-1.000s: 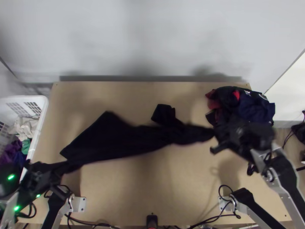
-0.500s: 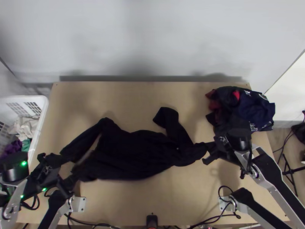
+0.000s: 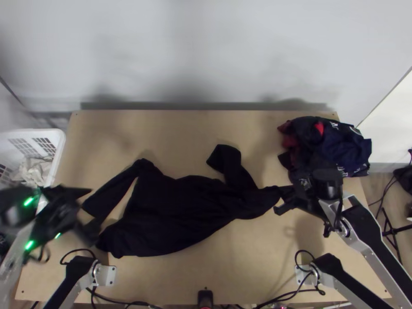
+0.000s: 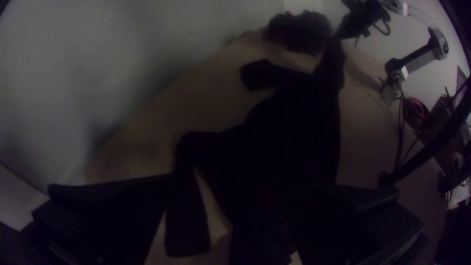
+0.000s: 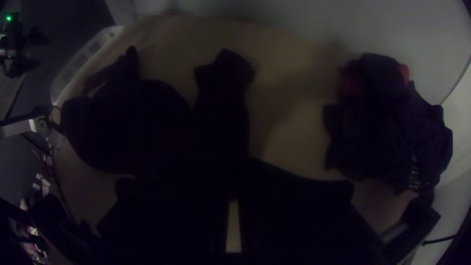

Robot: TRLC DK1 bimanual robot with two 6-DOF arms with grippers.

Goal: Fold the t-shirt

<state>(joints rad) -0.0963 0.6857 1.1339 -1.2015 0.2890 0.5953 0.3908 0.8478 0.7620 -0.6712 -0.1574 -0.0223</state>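
Observation:
In the top view my left gripper (image 3: 86, 212) is open above the dark t-shirt's left end. The left wrist view shows its fingers wide apart, with the left gripper (image 4: 243, 184) over the cloth. The black t-shirt (image 3: 175, 211) lies across the table, loosely spread with some creases, one sleeve toward the left and another pointing up the picture. At its right end my right gripper (image 3: 286, 198) is shut on a bunched part. In the right wrist view, cloth runs into the nearly meeting fingers of the right gripper (image 5: 238, 164).
A pile of dark and red clothes (image 3: 327, 144) sits at the table's far right, just beyond the right gripper. The white basket (image 3: 57, 149) with clothes stands off the left edge. Bare wood of the table (image 3: 232, 268) shows on the near side of the shirt.
My left gripper has opened and let go of the shirt, then shifted slightly up the picture. The stretched shirt has dropped and widened toward the near edge. My right gripper keeps its hold.

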